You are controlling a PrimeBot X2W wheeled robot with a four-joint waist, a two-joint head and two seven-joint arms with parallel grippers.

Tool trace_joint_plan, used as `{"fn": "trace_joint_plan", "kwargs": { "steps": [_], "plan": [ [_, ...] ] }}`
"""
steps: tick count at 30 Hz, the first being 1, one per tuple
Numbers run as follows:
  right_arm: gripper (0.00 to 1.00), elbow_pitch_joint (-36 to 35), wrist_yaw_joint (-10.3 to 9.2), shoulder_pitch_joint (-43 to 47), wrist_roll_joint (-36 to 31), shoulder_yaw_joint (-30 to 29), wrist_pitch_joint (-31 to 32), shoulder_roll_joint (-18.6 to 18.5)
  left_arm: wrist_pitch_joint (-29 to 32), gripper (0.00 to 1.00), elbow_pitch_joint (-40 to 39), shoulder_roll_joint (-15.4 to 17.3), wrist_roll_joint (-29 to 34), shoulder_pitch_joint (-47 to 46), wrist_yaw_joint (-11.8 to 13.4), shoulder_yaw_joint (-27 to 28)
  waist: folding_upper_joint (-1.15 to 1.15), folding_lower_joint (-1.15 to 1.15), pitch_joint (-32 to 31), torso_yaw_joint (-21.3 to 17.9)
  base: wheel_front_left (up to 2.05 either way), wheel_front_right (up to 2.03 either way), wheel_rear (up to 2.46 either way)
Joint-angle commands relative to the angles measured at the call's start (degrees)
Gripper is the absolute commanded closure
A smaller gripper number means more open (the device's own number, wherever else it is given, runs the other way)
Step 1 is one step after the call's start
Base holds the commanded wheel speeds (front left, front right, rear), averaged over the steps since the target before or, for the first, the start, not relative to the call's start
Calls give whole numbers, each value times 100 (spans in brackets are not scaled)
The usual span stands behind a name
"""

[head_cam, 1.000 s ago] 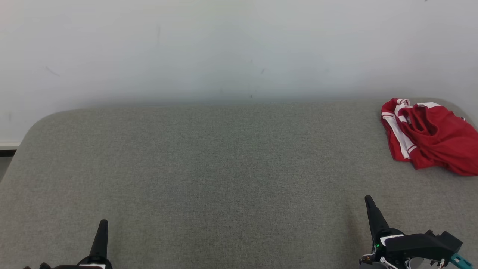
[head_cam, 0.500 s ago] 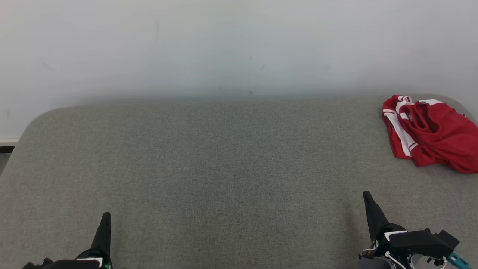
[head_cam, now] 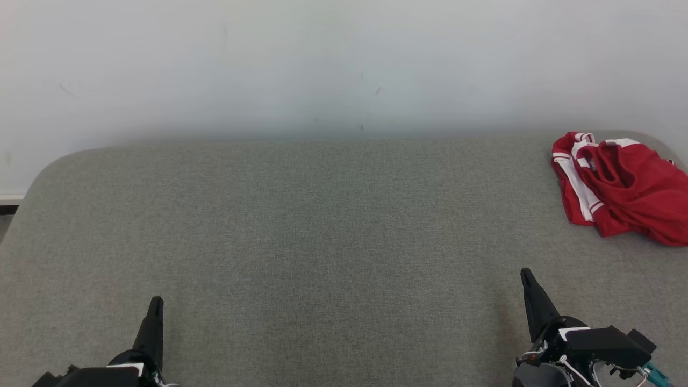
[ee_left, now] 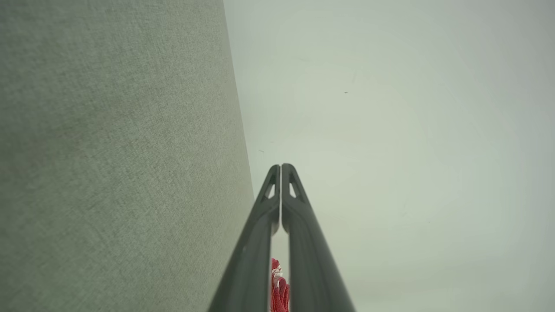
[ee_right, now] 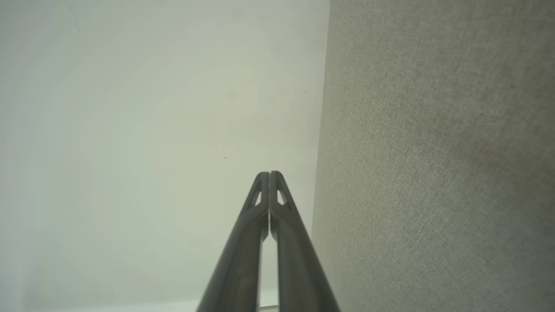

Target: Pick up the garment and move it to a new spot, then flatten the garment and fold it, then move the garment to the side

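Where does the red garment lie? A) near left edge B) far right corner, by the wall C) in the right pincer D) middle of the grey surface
B: the crumpled garment lies at the far right corner of the grey surface, beyond the right pincer, untouched.

Bright red garment (head_cam: 623,188) with white stripes, grey woven table (head_cam: 322,242), off-white wall (head_cam: 322,64), and black fingers on both grippers.

A grey fabric-covered table (head_cam: 301,226) with rounded corners stands against a plain white wall (head_cam: 322,64).
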Motion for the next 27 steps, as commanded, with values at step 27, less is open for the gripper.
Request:
{"fn": "trace_joint_plan", "kwargs": {
  "steps": [27],
  "plan": [
    [100, -26, -12, -42, 104, -8, 34, 33, 26, 100, -19, -19, -90, -75, -17, 14, 0, 0, 11, 0, 0, 0, 0]
  ]
}}
